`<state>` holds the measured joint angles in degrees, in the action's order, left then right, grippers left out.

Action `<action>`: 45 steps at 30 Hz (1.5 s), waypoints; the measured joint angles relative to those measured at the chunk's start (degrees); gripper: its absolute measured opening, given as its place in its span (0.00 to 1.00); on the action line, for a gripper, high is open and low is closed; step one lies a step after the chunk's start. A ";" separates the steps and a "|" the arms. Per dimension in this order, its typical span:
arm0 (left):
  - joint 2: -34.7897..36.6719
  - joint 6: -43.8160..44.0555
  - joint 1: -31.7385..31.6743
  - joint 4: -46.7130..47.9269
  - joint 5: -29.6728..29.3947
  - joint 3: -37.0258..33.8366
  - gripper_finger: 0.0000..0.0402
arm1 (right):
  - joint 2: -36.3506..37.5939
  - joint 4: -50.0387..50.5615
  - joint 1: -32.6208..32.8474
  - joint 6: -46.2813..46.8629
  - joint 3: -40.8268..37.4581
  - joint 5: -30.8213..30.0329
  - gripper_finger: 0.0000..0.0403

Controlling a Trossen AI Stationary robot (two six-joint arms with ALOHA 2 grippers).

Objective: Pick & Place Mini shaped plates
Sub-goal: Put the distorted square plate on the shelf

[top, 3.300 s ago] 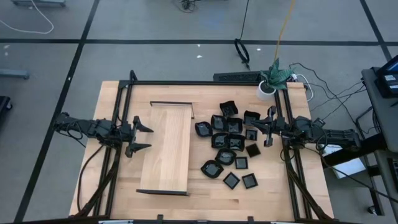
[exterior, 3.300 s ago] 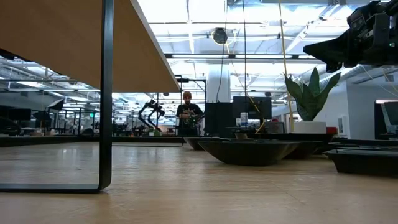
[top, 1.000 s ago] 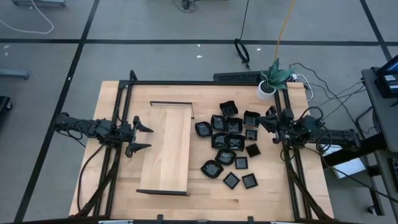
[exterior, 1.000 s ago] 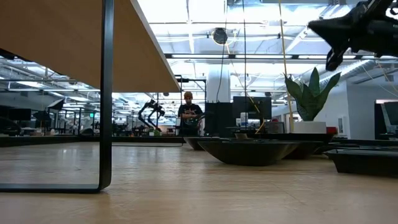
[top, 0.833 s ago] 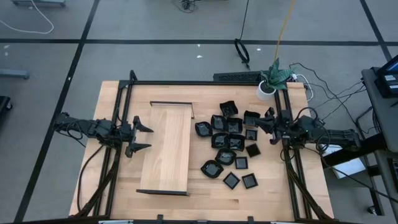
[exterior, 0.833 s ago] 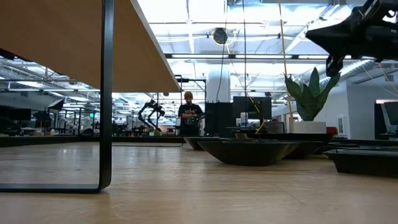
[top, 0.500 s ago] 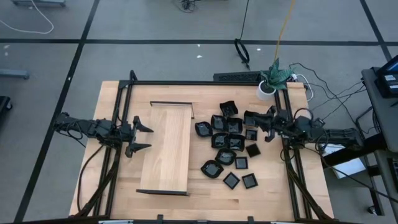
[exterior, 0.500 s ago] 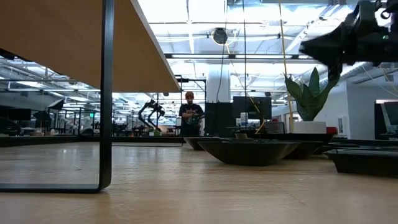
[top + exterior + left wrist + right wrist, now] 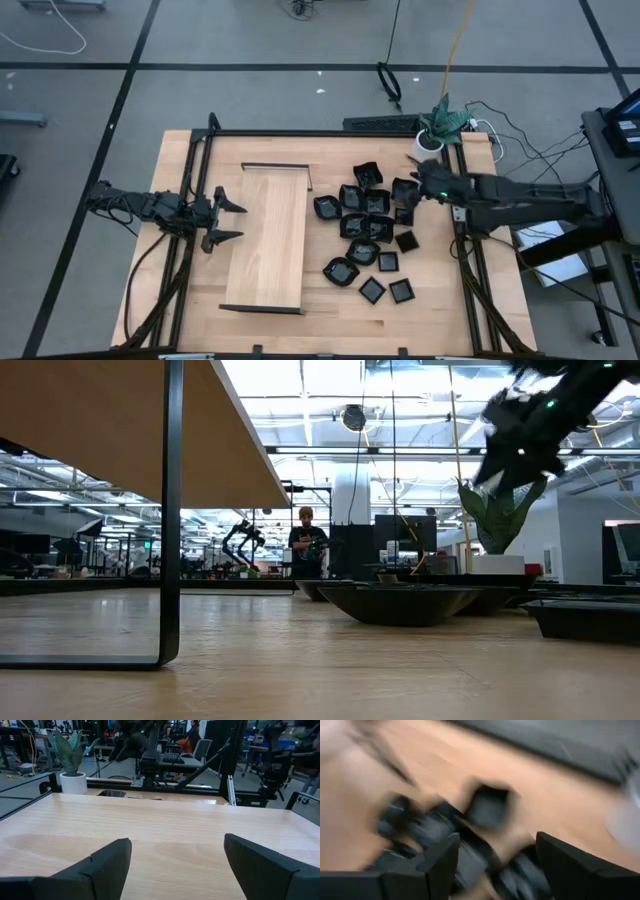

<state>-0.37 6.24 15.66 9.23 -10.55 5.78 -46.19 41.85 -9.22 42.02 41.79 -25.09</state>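
Several small glossy black mini shaped plates [image 9: 365, 225] lie clustered on the right half of the wooden table; in the low view they show as dark rims [image 9: 400, 600]. My right gripper [image 9: 415, 190] hovers above the cluster's far right plates, tipped downward and open, with blurred plates [image 9: 487, 805] below its fingers and nothing between them [image 9: 495, 865]. It hangs high in the low view [image 9: 505, 435]. My left gripper [image 9: 232, 220] waits open at the table's left, level, beside the pale wooden board [image 9: 270, 238], its fingers empty [image 9: 175, 865].
The long pale board stands raised on a dark frame left of the plates. A potted plant [image 9: 430, 143] sits at the far right corner. Black frame rails [image 9: 465, 260] run along the table's sides. A person [image 9: 305, 545] stands far off in the room.
My right gripper has swung from the table's right edge toward the plates, tipping from level to slanting down, and it has opened. The plates have stayed where they were.
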 joint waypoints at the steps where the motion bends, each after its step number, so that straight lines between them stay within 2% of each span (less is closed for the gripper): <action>1: -0.02 0.00 0.02 0.00 0.00 0.00 0.80 | -2.11 5.11 -1.48 3.33 1.73 1.68 0.63; 3: 0.00 0.00 0.00 -0.02 0.00 0.00 0.80 | -5.20 13.04 -4.24 6.54 3.87 5.31 0.63; 5: -0.01 0.00 0.02 -0.02 0.00 0.00 0.80 | -7.55 16.74 -6.98 8.14 4.12 9.18 0.63; 8: -0.01 0.00 0.01 -0.02 0.00 0.00 0.80 | -9.54 16.74 -10.21 10.29 3.41 14.78 0.63; 11: -0.02 0.00 0.02 -0.02 0.00 0.00 0.80 | -11.19 15.05 -11.88 11.30 2.27 17.67 0.63; 20: 0.00 0.00 0.00 -0.02 -0.02 0.00 0.80 | -13.13 4.90 -17.28 11.66 -4.50 15.99 0.62; 31: -0.01 0.00 0.01 -0.02 -0.02 0.00 0.80 | -13.16 -8.72 -22.73 7.78 -14.23 15.95 0.51; 45: 0.00 0.00 0.00 -0.02 -0.02 0.00 0.80 | -13.07 -17.72 -23.82 4.41 -16.71 16.28 0.37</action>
<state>-0.36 6.24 15.66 9.21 -10.57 5.78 -59.27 24.14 -33.04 46.44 25.08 -8.81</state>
